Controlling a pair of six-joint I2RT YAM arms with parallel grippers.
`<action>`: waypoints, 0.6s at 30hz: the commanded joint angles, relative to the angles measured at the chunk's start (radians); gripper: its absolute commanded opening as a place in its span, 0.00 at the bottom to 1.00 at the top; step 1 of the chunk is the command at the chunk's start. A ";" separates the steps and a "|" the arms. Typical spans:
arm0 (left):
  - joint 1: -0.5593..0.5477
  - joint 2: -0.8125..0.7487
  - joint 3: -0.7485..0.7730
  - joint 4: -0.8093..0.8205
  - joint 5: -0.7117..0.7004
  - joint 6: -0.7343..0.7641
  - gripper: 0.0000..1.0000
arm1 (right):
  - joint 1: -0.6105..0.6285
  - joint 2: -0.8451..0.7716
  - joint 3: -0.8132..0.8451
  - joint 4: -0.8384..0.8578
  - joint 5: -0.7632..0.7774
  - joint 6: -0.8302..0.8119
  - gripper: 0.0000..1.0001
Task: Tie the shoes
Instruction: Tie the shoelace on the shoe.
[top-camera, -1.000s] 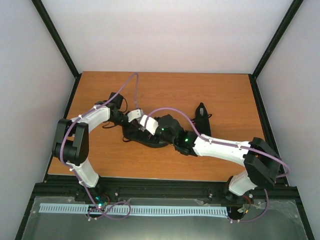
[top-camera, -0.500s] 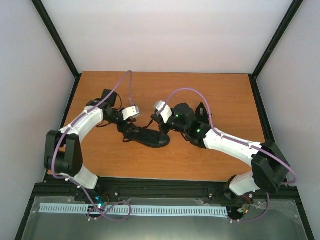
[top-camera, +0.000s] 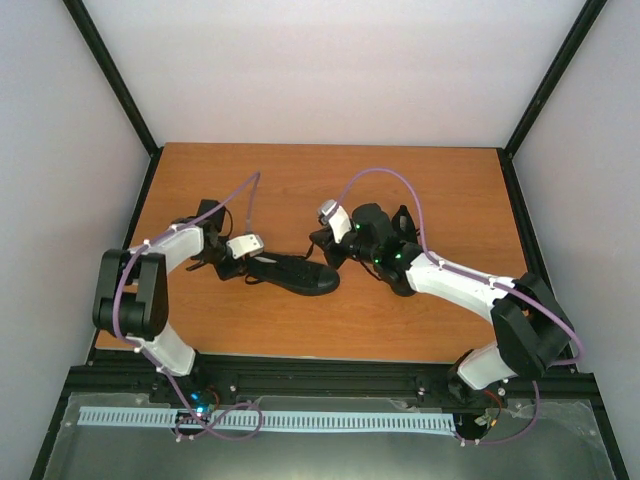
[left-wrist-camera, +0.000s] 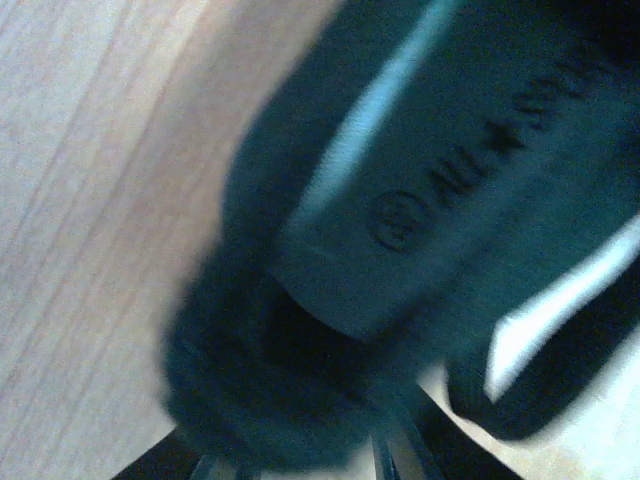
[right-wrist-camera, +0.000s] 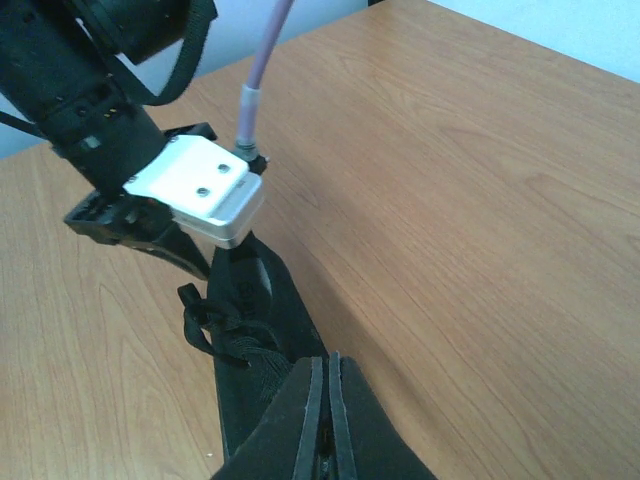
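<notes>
The arms have drawn apart over the centre shoe (top-camera: 300, 274); right jaws stay clenched, left jaws at its heel are part open. Knot probably unfinished.

My left arm (top-camera: 172, 243) and right arm (top-camera: 455, 285) both fold inward. The right end effector (right-wrist-camera: 322, 400) has its fingers pressed together. The left end effector (top-camera: 249, 264) tilts downward, and its fingers are partly open.

Overhead camera sits high behind the robot, looking down on the whole tabletop (top-camera: 400, 190). Left wrist is jammed blurry-close against the shoe (left-wrist-camera: 450, 180); right wrist sees that same shoe from farther back.
</notes>
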 joint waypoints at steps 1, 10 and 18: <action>-0.013 0.075 0.073 0.157 -0.017 -0.059 0.30 | -0.019 -0.010 -0.022 0.020 -0.022 0.045 0.03; -0.103 0.225 0.239 0.197 0.099 -0.092 0.30 | -0.069 -0.097 -0.105 0.029 0.017 0.100 0.03; -0.029 0.102 0.410 0.157 0.095 -0.228 0.92 | -0.118 -0.126 -0.130 0.012 0.023 0.114 0.03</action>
